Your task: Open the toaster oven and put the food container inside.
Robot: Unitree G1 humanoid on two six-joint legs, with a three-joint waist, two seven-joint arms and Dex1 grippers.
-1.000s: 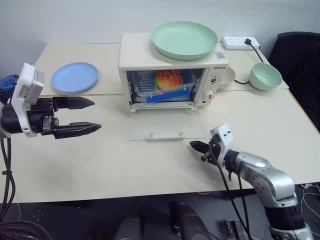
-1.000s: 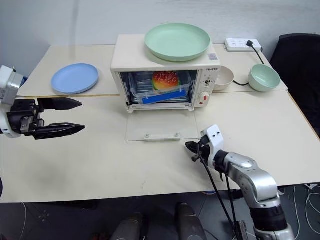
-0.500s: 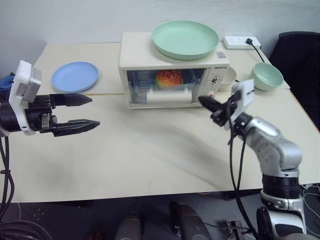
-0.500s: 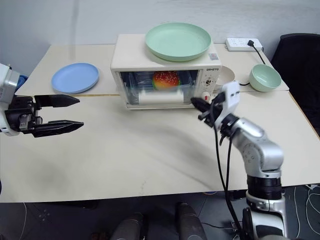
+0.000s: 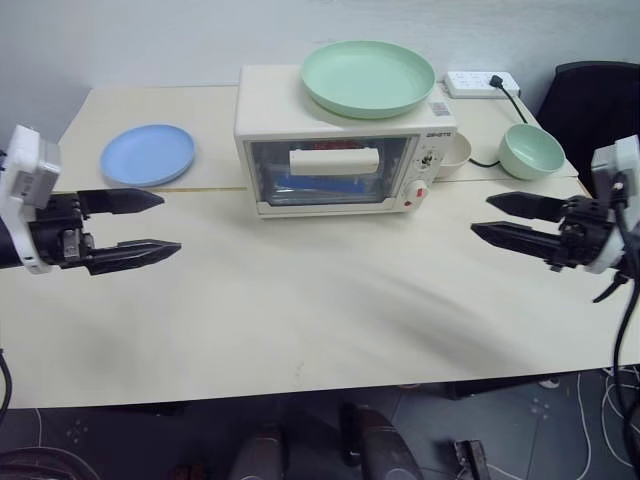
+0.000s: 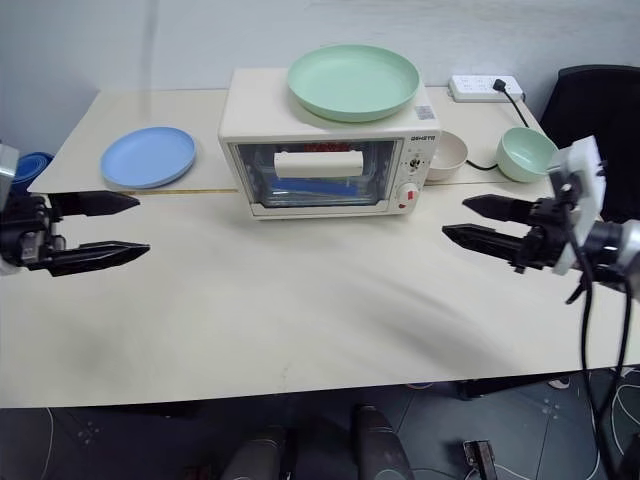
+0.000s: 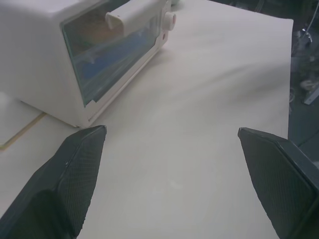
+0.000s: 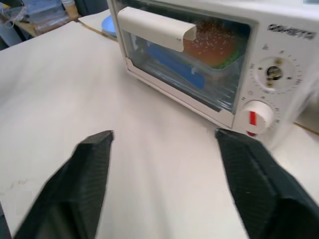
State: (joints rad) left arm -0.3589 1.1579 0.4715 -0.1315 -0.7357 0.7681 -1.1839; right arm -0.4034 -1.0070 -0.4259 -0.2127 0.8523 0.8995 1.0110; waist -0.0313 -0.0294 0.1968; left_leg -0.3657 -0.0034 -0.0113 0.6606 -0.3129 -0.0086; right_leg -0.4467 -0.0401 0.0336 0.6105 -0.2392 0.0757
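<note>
The cream-white toaster oven (image 5: 340, 150) stands at the back middle of the table with its glass door shut and its white bar handle (image 5: 334, 161) across the front. Behind the glass sits the food container (image 8: 199, 67), a clear tray with a blue clip and a toy hamburger (image 8: 212, 42) in it. My left gripper (image 5: 150, 222) hangs open over the table's left side, pointing toward the oven and well clear of it. Open and holding nothing, my right gripper (image 5: 490, 217) hovers to the right of the oven, pointing left.
A large green plate (image 5: 368, 78) rests on top of the oven. A round blue plate (image 5: 147, 154) lies at the back left. A green bowl (image 5: 531, 150), a cream bowl (image 5: 457, 150) and a power strip (image 5: 481, 85) sit at the back right.
The oven door went from lying open to shut. My right gripper rose from the table's front, swung out to the right and opened. My left gripper hardly moved.
</note>
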